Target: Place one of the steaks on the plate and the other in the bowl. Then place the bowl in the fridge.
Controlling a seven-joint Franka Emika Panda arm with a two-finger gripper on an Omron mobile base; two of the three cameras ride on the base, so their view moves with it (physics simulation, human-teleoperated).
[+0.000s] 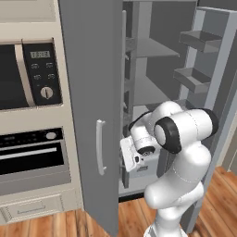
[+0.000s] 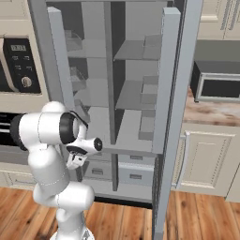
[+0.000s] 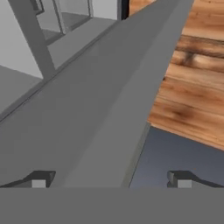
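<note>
The fridge (image 1: 92, 92) stands with both doors swung wide, and its grey shelves (image 2: 131, 93) are bare. My arm is folded low in front of it, the hand (image 1: 133, 155) close to the inner edge of the left door. In the hand view my gripper (image 3: 111, 181) is open with nothing between its fingertips (image 3: 39, 180), and it looks along a grey fridge door edge (image 3: 100, 109) towards the floor. The steaks, the plate and the bowl are out of view.
A built-in microwave (image 1: 28, 74) and oven (image 1: 32, 157) flank the fridge on the left. The right door with its bins (image 1: 199, 78) juts out beside my arm. Further right are a counter appliance (image 2: 218, 86) and cabinets (image 2: 206, 159). Below lies wooden floor (image 3: 192, 87).
</note>
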